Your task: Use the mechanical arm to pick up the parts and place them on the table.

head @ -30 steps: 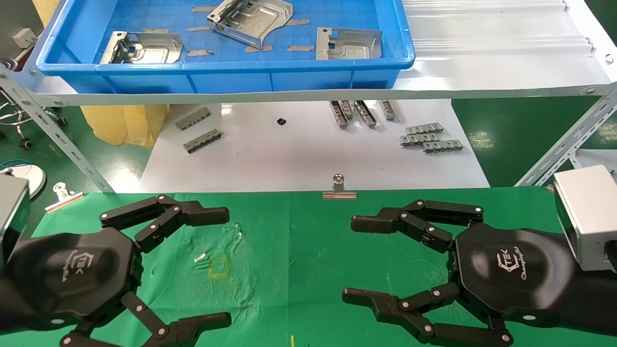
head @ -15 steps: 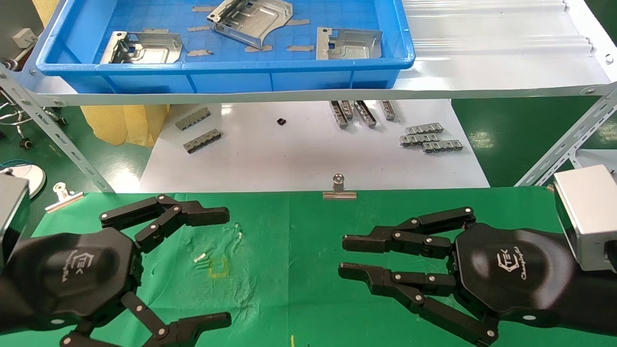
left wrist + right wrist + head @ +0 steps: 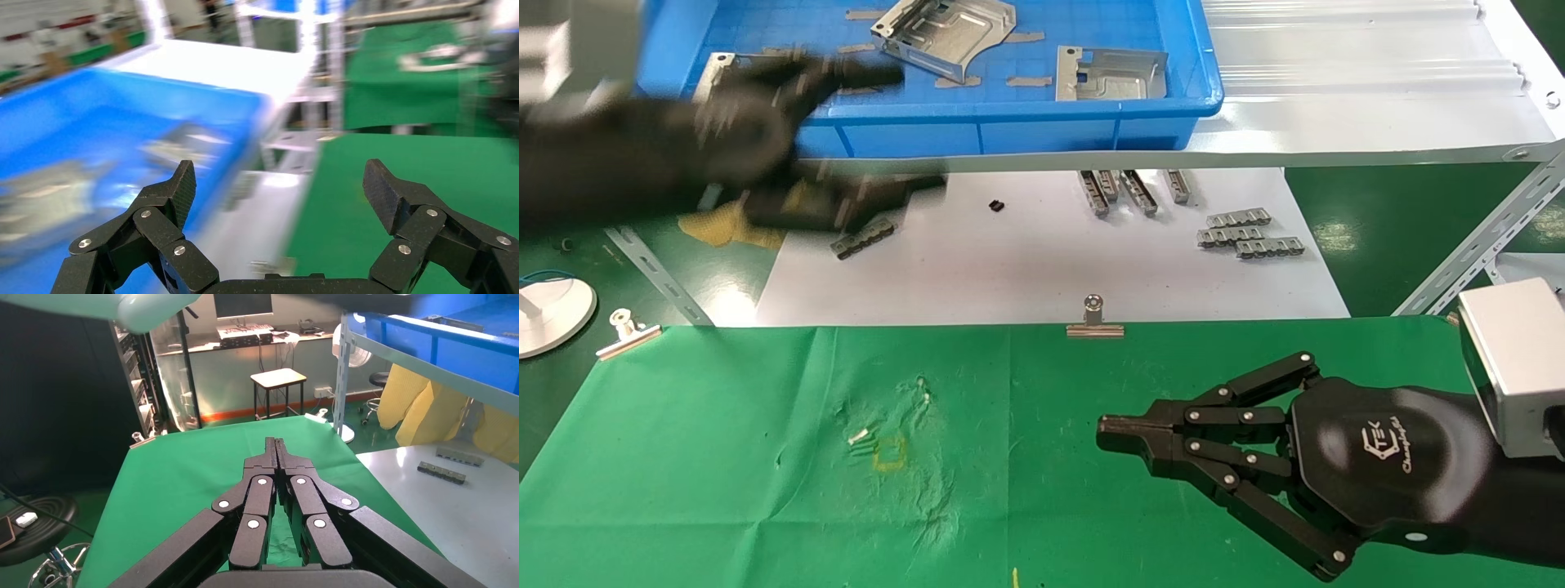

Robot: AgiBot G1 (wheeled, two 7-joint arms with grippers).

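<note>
Three silver parts lie in the blue tray (image 3: 1009, 131) on the shelf: one at the back middle (image 3: 948, 33), one to the right (image 3: 1111, 73), and one to the left (image 3: 719, 69) that is partly hidden by my left arm. My left gripper (image 3: 903, 131) is open, empty and blurred by motion at the tray's front left wall. In the left wrist view it (image 3: 280, 180) spans the tray edge and a blurred part (image 3: 177, 144). My right gripper (image 3: 1103, 425) is shut and empty, high over the green table (image 3: 764, 457). It also shows in the right wrist view (image 3: 275, 444).
A white board (image 3: 1042, 278) below the shelf holds grey ridged strips (image 3: 1246, 233). Binder clips (image 3: 1094, 318) hold the cloth's far edge. A metal shelf rail (image 3: 1173, 155) and a slanted brace (image 3: 1475, 245) cross the space. A yellow mark (image 3: 888, 452) is on the cloth.
My left arm has swung up from the green cloth to the blue tray's front left, fingers still open. My right gripper has closed its fingers and stayed in place.
</note>
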